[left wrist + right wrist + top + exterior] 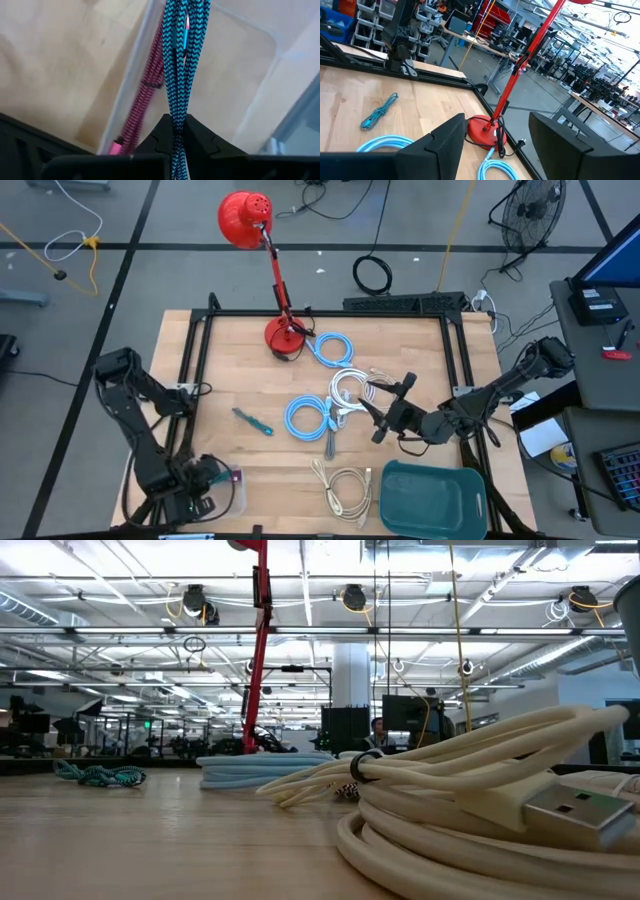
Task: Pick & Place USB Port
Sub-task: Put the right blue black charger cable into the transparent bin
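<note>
left gripper [205,477] is down at the near left corner over the clear bin [260,65], jaws clamped on a teal braided cable [181,75] hanging into it. a pink cable [145,100] lies along the bin wall. right gripper [385,412] hovers mid-table with its fingers apart, holding nothing, just beside the white cable [347,392] and blue coils [308,416]. another teal cable [253,421] lies loose on the table [230,370], left of the coils.

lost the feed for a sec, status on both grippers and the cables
Left gripper shut on teal braided cable, over clear bin; pink cable already in it. Right gripper open, above white cable. Nothing in the way.
</note>
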